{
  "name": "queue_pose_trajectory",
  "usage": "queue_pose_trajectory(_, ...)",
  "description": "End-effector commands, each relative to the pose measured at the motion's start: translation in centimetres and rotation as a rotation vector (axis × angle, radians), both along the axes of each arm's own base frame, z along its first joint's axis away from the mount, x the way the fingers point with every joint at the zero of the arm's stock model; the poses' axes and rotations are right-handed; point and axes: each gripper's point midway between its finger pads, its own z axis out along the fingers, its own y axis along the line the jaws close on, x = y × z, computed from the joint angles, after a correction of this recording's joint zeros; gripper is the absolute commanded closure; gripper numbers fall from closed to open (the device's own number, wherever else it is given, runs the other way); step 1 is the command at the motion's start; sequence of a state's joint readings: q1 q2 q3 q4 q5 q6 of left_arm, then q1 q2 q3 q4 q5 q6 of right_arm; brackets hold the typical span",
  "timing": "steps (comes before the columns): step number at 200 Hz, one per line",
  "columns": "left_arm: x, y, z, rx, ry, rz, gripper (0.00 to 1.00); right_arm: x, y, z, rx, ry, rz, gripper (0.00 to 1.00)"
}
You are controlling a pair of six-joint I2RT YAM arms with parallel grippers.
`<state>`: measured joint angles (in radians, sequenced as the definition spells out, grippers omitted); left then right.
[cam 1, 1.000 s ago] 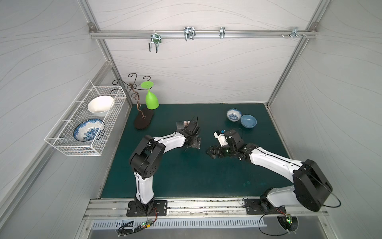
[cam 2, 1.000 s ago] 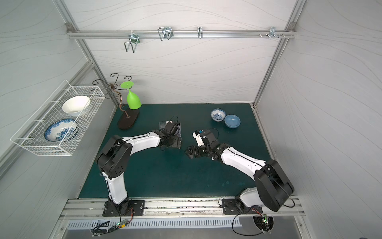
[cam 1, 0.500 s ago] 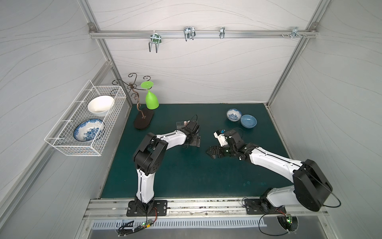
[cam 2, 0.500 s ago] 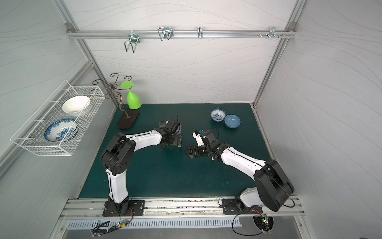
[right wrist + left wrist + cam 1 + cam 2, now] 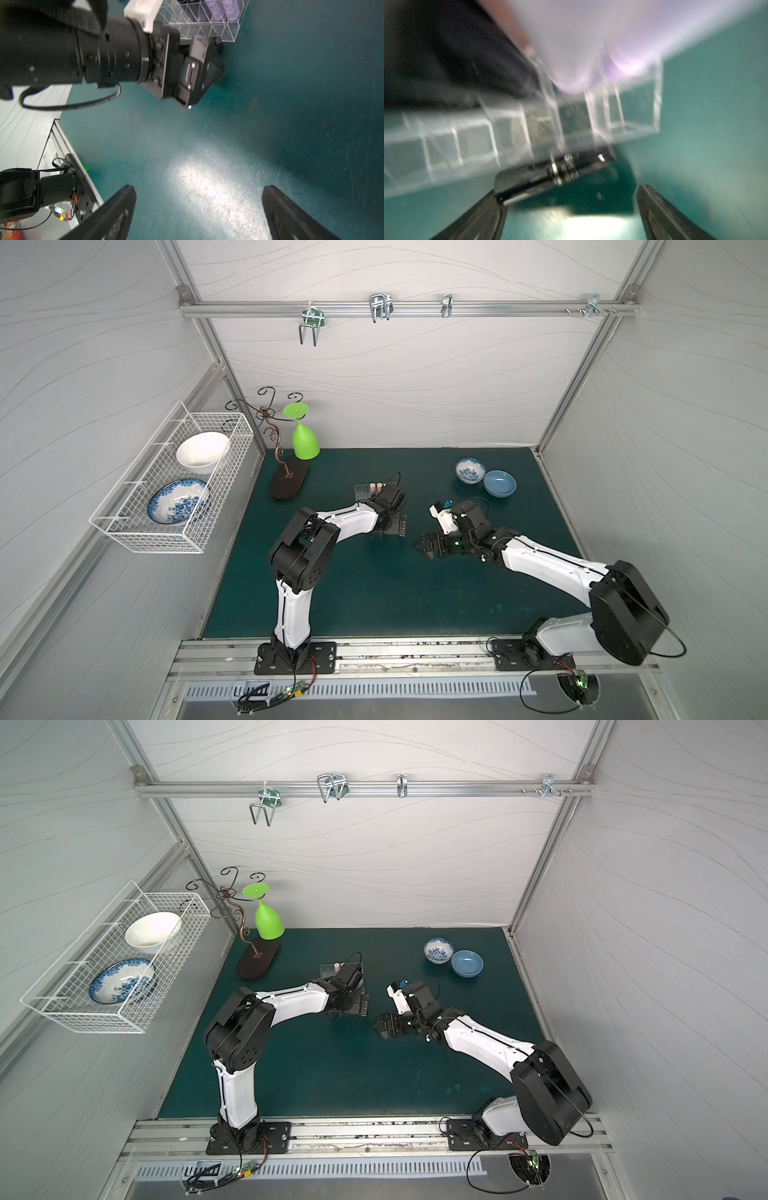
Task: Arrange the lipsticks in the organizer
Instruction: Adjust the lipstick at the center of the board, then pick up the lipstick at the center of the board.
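on the dark green mat (image 5: 374,597) are set the organizer (image 5: 362,490) at centre, a patterned bowl (image 5: 470,471) and a blue bowl (image 5: 499,483) at upper right, a stand base (image 5: 289,484) at upper left.

No legible text or labels

The whole view is blurred. The clear organizer (image 5: 471,143) stretches across it on the green mat (image 5: 716,145), its little square cells showing through the wall, with pale lilac lipsticks (image 5: 571,62) standing in cells at one end and a dark shape filling the other. A black lipstick (image 5: 550,172) with silver rings lies on the mat against the organizer's wall, just ahead of the left gripper (image 5: 569,193), whose dark fingers (image 5: 481,216) stand wide apart with one tip at the tube's end.
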<state>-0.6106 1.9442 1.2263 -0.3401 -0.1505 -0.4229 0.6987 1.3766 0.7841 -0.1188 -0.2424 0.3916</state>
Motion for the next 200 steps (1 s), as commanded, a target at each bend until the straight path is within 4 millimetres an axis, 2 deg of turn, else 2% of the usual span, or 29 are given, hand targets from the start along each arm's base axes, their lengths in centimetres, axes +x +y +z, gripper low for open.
queue_pose_trajectory(1,-1.2,-1.6,1.9,-0.027,-0.031,-0.021,0.0,0.1,-0.3,1.1,0.016,-0.041,0.0,0.02)
queue_pose_trajectory(49,-2.7,-3.4,4.2,-0.081,-0.064,-0.044,0.01,0.0,-1.4,1.7,0.02,-0.06,-0.028,0.02)
queue_pose_trajectory(70,-3.4,-4.6,6.0,-0.152,-0.098,-0.057,0.01,0.3,-2.0,1.7,0.024,-0.061,-0.046,0.01)
queue_pose_trajectory(86,-3.5,-4.6,8.0,-0.193,-0.141,-0.05,0.01,0.5,-2.2,1.7,0.027,-0.059,-0.054,0.02)
queue_pose_trajectory(107,-3.2,-2.7,11.0,-0.19,-0.229,-0.013,0.01,0.6,-2.2,1.5,0.027,-0.049,-0.062,0.02)
queue_pose_trajectory(121,-2.8,-0.7,12.1,-0.189,-0.268,0.021,0.01,0.8,-2.0,1.2,0.027,-0.038,-0.065,0.02)
queue_pose_trajectory(139,-1.8,1.7,11.7,-0.192,-0.277,0.058,0.01,1.0,-1.6,0.8,0.032,-0.018,-0.064,0.03)
queue_pose_trajectory(167,-0.7,3.7,10.5,-0.2,-0.264,0.068,0.01,1.5,-1.1,0.2,0.03,0.007,-0.078,0.03)
queue_pose_trajectory(200,-1.0,5.8,12.6,-0.237,-0.356,0.135,0.04,2.9,-0.1,-1.0,-0.1,0.039,-0.143,0.02)
